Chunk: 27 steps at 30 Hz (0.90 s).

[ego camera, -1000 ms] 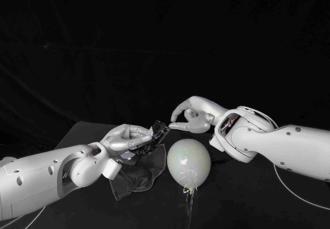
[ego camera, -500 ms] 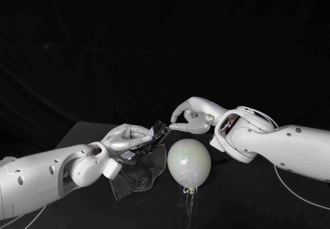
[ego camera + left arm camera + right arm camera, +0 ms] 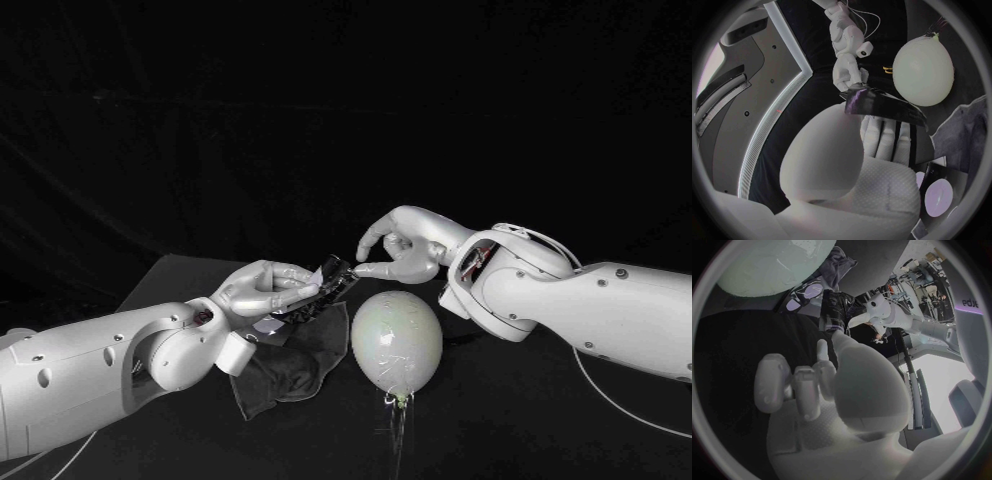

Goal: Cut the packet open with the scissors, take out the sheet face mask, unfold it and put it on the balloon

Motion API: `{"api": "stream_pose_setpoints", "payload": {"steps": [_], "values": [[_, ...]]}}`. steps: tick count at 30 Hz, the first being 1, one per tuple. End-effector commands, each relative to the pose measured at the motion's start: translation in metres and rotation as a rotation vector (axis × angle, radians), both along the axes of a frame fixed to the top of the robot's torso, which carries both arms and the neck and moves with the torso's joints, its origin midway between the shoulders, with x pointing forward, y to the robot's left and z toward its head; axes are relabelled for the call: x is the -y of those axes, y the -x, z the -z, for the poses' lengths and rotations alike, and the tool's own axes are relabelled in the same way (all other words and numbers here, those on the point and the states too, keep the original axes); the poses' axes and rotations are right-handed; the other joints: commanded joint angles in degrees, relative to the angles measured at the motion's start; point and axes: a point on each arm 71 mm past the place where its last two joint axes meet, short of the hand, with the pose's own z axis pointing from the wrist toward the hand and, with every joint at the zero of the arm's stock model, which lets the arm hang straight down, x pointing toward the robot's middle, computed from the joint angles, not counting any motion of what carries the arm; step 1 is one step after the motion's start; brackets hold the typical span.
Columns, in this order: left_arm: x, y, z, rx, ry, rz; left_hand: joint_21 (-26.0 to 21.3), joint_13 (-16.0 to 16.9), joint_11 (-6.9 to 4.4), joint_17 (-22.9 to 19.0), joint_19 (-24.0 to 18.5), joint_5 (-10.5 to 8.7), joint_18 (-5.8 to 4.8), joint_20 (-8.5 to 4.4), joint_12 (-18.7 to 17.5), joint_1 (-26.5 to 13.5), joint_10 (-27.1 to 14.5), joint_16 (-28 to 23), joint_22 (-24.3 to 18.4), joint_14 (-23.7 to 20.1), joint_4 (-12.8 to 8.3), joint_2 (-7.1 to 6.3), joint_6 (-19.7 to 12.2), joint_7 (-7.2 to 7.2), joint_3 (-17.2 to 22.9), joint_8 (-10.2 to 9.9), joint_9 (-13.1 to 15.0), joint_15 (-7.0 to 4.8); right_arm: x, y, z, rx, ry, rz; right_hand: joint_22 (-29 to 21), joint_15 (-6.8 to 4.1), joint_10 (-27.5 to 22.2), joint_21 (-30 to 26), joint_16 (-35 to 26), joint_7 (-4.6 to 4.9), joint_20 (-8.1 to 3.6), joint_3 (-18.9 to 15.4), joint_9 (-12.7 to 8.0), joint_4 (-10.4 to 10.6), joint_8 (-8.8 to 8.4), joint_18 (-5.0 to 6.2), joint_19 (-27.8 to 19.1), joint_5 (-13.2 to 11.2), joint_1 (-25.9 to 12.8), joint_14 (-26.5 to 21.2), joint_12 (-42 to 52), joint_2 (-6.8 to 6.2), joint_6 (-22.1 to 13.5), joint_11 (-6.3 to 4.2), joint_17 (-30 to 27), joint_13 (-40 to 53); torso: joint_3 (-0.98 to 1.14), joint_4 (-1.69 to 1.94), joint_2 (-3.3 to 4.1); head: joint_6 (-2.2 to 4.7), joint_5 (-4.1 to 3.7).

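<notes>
My left hand [image 3: 267,288] grips a dark glossy packet [image 3: 329,282] and holds it up off the table, left of the balloon. In the left wrist view the packet [image 3: 882,105] lies across my fingers. My right hand [image 3: 397,250] reaches in from the right, and the tip of its thumb touches the packet's upper corner. The right wrist view has the packet [image 3: 832,310] just past my fingertips [image 3: 822,347]. The pale, whitish balloon [image 3: 395,340] lies on the black table with its knot toward me; it appears again in the wrist views [image 3: 923,70] [image 3: 773,265].
A dark crumpled sheet [image 3: 289,368] lies on the table under my left hand, beside the balloon. A small pale lilac piece [image 3: 267,326] sits on it, below my left palm. The table's left edge [image 3: 144,280] runs close behind my left arm.
My right hand has shifted only slightly at the packet's upper corner. The packet's top has tilted slightly. The left hand and the balloon have stayed put.
</notes>
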Motion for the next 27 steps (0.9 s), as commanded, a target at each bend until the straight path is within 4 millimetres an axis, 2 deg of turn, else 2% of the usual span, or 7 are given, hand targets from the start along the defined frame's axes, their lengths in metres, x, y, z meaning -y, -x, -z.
{"api": "stream_pose_setpoints", "payload": {"steps": [1, 5, 7, 19, 27], "values": [[0.002, -0.001, -0.003, 0.010, 0.010, -0.003, -0.35, 0.05, -0.04, 0.08, -0.03, 0.19, 1.05, 0.04, 0.21, -0.09, 0.20, -0.32, 0.02, -0.42, -0.30, 0.53, 0.00, 0.48, 0.02, 0.42, 2.56, -0.04, -0.002, 0.002, 0.003, -0.019, 0.020, -0.028, 4.86, 0.30, 2.27, 0.20, 0.23, -0.09, -0.14, -0.09, 0.10, -0.18, 0.18, -0.75, 0.36, -0.22, 0.55, 6.09, 0.37, 0.03, 0.08, -0.06, 15.07, 7.53, 0.01, -0.06, -0.03, -0.01, 0.18], [0.002, -0.002, -0.002, 0.010, 0.007, -0.007, -0.35, 0.05, -0.04, 0.08, -0.03, 0.19, 1.05, 0.04, 0.21, -0.09, 0.20, -0.32, 0.02, -0.42, -0.30, 0.53, 0.00, 0.48, 0.02, 0.42, 2.56, -0.04, -0.004, 0.003, 0.003, -0.028, 0.018, -0.040, 4.81, 0.33, 2.23, 0.09, 0.23, -0.03, -0.13, -0.28, 0.10, -0.07, 0.13, -0.72, 0.29, -0.23, 0.45, 6.09, 0.30, -0.08, 0.03, -0.01, 15.07, 7.51, 0.03, -0.03, -0.04, -0.11, 0.05], [0.003, -0.002, -0.002, 0.009, 0.006, -0.007, -0.34, 0.06, -0.06, 0.09, 0.02, 0.19, 1.05, 0.04, 0.21, -0.11, 0.22, -0.32, 0.03, -0.41, -0.32, 0.58, -0.02, 0.51, 0.05, 0.44, 2.58, -0.06, -0.005, 0.004, 0.003, -0.033, 0.018, -0.047, 4.83, 0.34, 2.24, 0.12, 0.23, -0.03, -0.13, -0.30, 0.10, -0.05, 0.12, -0.73, 0.30, -0.23, 0.44, 6.09, 0.35, -0.09, 0.02, 0.00, 15.07, 7.54, 0.02, -0.04, -0.06, -0.37, -0.07], [0.007, -0.002, -0.002, 0.011, 0.000, 0.005, -0.33, 0.06, -0.08, 0.10, 0.10, 0.19, 1.03, 0.05, 0.23, -0.10, 0.26, -0.32, 0.05, -0.37, -0.40, 0.64, -0.03, 0.51, 0.12, 0.47, 2.63, -0.08, -0.012, 0.002, 0.007, -0.046, 0.032, -0.060, 4.99, 0.39, 2.36, 0.32, 0.23, 0.04, -0.10, -0.50, 0.09, 0.12, 0.01, -0.78, 0.39, -0.24, 0.33, 6.09, 0.73, -0.10, -0.12, 0.06, 15.07, 7.84, -0.13, 0.03, -0.07, -0.28, -0.34], [0.008, -0.001, -0.002, 0.013, -0.002, 0.010, -0.33, 0.07, -0.13, 0.14, 0.12, 0.19, 1.00, 0.06, 0.24, -0.10, 0.32, -0.30, 0.06, -0.31, -0.51, 0.70, -0.07, 0.57, 0.20, 0.52, 2.70, -0.12, -0.020, 0.002, 0.011, -0.052, 0.050, -0.072, 5.03, 0.42, 2.37, 0.32, 0.23, 0.05, -0.07, -0.48, 0.09, 0.17, -0.05, -0.79, 0.39, -0.16, 0.48, 6.09, 0.80, 0.13, -0.16, 0.08, 15.07, 7.92, -0.10, 0.10, 0.03, -0.28, -0.30]]}}
